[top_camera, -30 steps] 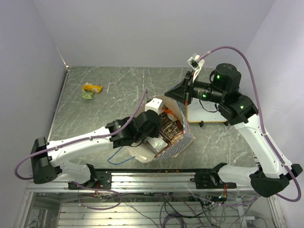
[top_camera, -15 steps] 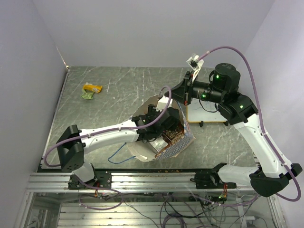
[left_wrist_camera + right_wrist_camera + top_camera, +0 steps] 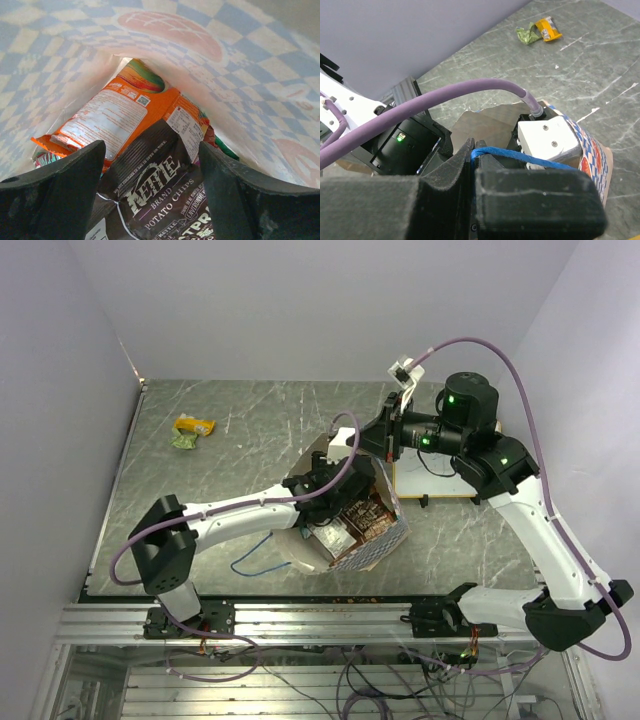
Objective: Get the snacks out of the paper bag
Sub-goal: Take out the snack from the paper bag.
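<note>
**Pinch the dark packet alone, then draw it back out along the bag**

Reaches deep into the paper bag (image 3: 372,548) with the left pincer (image 3: 150,167), spread apart, one finger on each side of the dark brown chips packet (image 3: 160,195) and seemingly not yet pressing it. Shows an orange packet (image 3: 115,115) just behind and partly under the dark one, with slivers of green and red wrapper at the edges. Holds the bag's mouth up from the far side with the right pincer (image 3: 472,150), clamped on the blue cord handle (image 3: 520,156).

Places the bag near the middle of the tabletop (image 3: 470,530), apparently tipped toward the left arm and just beside the small whiteboard (image 3: 430,480). Counts two snacks already out at the far left, a yellow-orange packet (image 3: 195,425) touching a green packet (image 3: 182,440).

- Ease forward slightly, past the crimped top seam and onto the packet's body, before closing
- Close slowly: slick, air-filled foil probably squirts sideways under a fast squeeze
- Stay shallow enough to miss the orange packet beneath, or accept both and lift gently
- Withdraw along the bag's own line, clear of the thin paper walls
- Hold steady tension on the handle, so as not to drag the bag along
- Set down at the far left, beside the pair already there
</note>
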`<action>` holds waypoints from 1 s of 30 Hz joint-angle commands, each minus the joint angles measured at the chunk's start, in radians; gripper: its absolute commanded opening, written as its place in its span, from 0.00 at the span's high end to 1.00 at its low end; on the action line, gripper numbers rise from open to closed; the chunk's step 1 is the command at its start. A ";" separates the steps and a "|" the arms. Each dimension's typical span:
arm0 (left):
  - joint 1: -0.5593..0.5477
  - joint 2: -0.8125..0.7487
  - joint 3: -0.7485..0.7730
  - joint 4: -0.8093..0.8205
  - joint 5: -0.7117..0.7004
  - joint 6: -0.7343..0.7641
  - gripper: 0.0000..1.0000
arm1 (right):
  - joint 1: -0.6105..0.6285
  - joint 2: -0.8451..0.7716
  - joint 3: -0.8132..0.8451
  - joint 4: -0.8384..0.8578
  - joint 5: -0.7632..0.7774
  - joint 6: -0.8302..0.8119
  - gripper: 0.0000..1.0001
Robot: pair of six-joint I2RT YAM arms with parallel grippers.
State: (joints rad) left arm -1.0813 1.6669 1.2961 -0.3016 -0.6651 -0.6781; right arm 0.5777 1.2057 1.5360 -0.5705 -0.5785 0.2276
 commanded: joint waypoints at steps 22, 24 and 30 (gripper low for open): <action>0.004 -0.303 -0.034 -0.178 0.168 -0.081 0.93 | 0.008 -0.051 0.006 0.090 -0.020 -0.010 1.00; 0.004 -0.335 -0.011 -0.205 0.167 -0.088 0.93 | 0.008 -0.051 0.004 0.096 -0.017 -0.009 1.00; 0.004 -0.421 0.069 -0.281 0.124 -0.066 0.93 | 0.008 -0.055 -0.006 0.103 -0.003 -0.006 1.00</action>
State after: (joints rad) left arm -1.0786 1.3109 1.2736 -0.5308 -0.5117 -0.7464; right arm 0.5785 1.1854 1.5333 -0.5388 -0.5785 0.2237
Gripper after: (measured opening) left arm 0.075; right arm 0.007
